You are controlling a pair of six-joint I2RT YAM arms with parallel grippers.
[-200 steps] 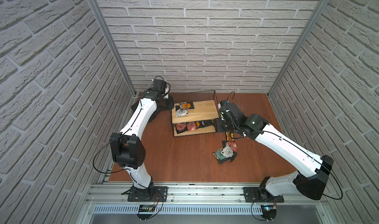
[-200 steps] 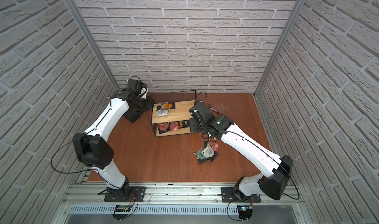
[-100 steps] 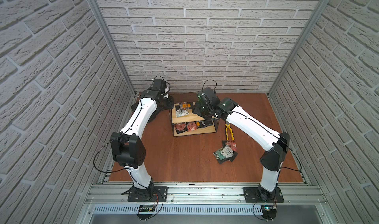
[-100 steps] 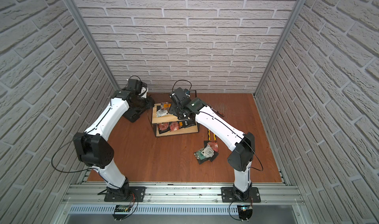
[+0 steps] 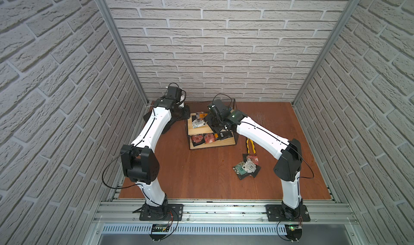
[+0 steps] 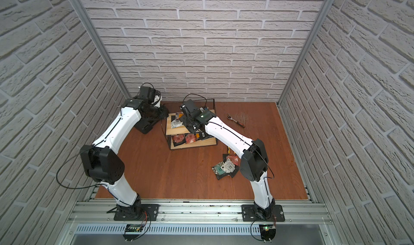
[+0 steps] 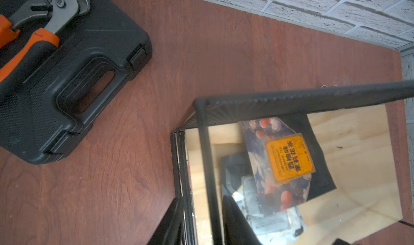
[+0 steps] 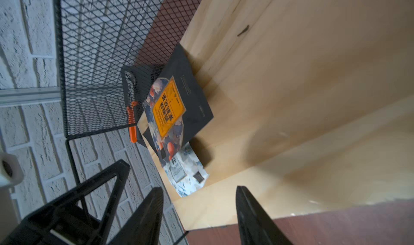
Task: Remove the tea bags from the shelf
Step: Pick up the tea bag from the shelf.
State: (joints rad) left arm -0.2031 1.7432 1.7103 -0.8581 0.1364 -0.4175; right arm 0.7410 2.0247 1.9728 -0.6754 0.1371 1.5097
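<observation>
With right gripper (image 8: 198, 189) parted, empty over the shelf (image 8: 291, 75), left gripper (image 7: 202, 199) clamped on its frame: risks shoving tea bags (image 8: 170, 111) into mesh (image 8: 94, 53) if skewed.

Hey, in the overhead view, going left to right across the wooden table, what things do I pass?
First the black plastic tool case → two-tier pine shelf in black wire mesh → chrome ratchet wrench with a red handle. The loose pile of foil tea bags is left out; it overlaps shelf and wrench.
</observation>
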